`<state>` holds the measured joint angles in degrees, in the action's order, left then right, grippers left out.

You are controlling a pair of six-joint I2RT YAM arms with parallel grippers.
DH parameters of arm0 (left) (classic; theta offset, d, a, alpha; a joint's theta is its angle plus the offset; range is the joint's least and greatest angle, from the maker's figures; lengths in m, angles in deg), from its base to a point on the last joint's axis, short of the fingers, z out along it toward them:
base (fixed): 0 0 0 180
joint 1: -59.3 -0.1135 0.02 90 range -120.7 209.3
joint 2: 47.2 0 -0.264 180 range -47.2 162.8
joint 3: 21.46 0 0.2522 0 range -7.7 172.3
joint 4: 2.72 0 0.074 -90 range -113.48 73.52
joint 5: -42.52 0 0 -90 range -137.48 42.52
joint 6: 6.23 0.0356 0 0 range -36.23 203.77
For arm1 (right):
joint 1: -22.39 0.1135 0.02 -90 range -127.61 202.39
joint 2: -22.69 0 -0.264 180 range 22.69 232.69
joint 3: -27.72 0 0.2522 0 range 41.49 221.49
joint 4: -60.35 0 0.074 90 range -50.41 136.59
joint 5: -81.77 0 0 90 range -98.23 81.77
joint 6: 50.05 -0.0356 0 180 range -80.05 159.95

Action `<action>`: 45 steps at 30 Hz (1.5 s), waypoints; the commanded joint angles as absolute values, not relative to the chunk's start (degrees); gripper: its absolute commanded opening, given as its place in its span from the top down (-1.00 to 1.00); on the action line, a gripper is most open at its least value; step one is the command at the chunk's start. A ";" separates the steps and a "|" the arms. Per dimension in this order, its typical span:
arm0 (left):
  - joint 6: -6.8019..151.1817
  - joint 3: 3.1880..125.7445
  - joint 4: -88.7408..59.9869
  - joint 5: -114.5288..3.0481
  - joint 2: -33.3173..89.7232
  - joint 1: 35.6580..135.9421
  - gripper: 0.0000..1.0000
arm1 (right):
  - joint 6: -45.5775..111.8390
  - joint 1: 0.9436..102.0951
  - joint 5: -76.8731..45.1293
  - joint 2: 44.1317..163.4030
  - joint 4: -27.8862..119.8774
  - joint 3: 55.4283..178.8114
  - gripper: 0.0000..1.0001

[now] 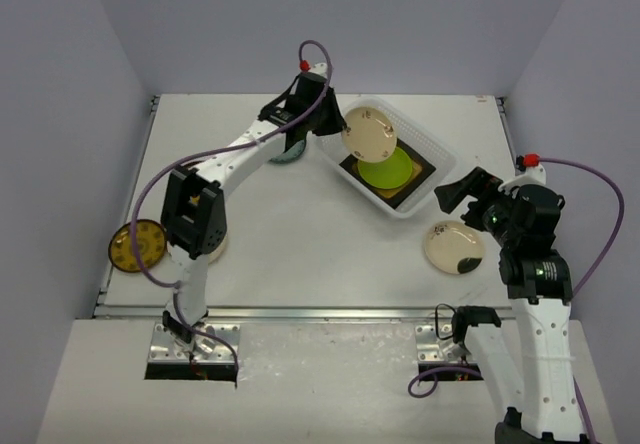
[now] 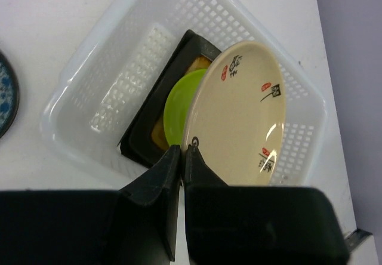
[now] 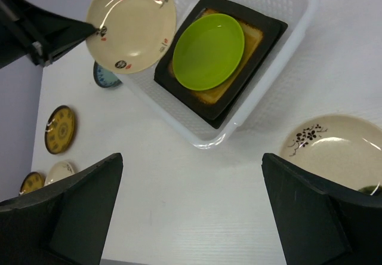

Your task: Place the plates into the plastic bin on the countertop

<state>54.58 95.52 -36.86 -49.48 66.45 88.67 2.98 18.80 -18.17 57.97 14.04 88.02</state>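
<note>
The left gripper (image 2: 182, 151) has its two fingers pinched tight on the rim of the cream plate with red and black marks (image 2: 239, 110), with almost no gap showing between them. The plate hangs out beyond the fingertips, tilted with its face toward the gripper's far side. From where I stand it sits above the plastic bin (image 2: 77, 80), over the corner nearest the gripper rather than over the middle.

Directly below and just past the fingertips, inside the bin, lies the lime-green plate (image 2: 176, 104), which rests on a black square dish (image 2: 146, 131). So I reckon the job now is lowering and letting go.

To do it well, I would carry the plate a little further out over the green one, level it, and bring it down until its underside is close to the stack. Only then should the fingers part. Released from up here at this tilt, it could strike the bin's rim or slide off the green plate on edge. The fingers should also come down clear of the near wall.

Behind the gripper, off to its side on the countertop (image 1: 300, 234), a blue-patterned plate (image 2: 6, 95) waits outside the bin. Across the bin, the right gripper (image 3: 191, 157) hovers with its fingers spread wide and nothing between them, above a cream plate with a black flower sprig (image 3: 334, 151)
</note>
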 commanded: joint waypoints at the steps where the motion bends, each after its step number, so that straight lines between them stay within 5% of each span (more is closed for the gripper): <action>1: 56.95 109.03 -40.20 -56.25 77.63 87.69 1.00 | 5.22 18.79 -14.75 56.98 12.23 89.73 -0.98; 7: 56.94 118.52 -41.99 -63.35 86.51 87.76 1.00 | 6.30 18.79 -14.80 57.21 11.52 90.62 -0.98; 12: 58.28 117.29 -41.62 -65.77 84.73 88.89 0.14 | 6.72 18.72 -15.92 58.37 11.87 89.94 -0.98; 17: 59.97 115.09 -41.53 -64.71 79.18 91.31 -0.39 | 6.88 18.79 -15.15 61.03 13.13 88.13 -0.98; 20: 60.16 111.95 -41.62 -62.20 73.28 92.23 -1.00 | 6.96 18.79 -13.32 64.05 13.89 86.09 -0.98; 28: 54.38 76.44 -38.86 -42.44 38.40 92.26 -1.00 | 7.62 18.76 2.25 69.21 10.49 84.19 -0.98; 33: 52.67 56.42 -41.28 -35.25 17.38 92.43 -1.00 | 13.64 19.98 -4.89 72.96 10.24 81.03 -0.98; 40: 53.87 49.74 -51.80 -33.55 8.05 92.35 -1.00 | 11.62 46.73 21.09 89.94 5.32 83.36 -0.98; 45: 58.40 47.44 -53.73 -33.45 2.88 92.35 -1.00 | 9.87 56.69 31.98 99.08 3.84 84.36 -0.98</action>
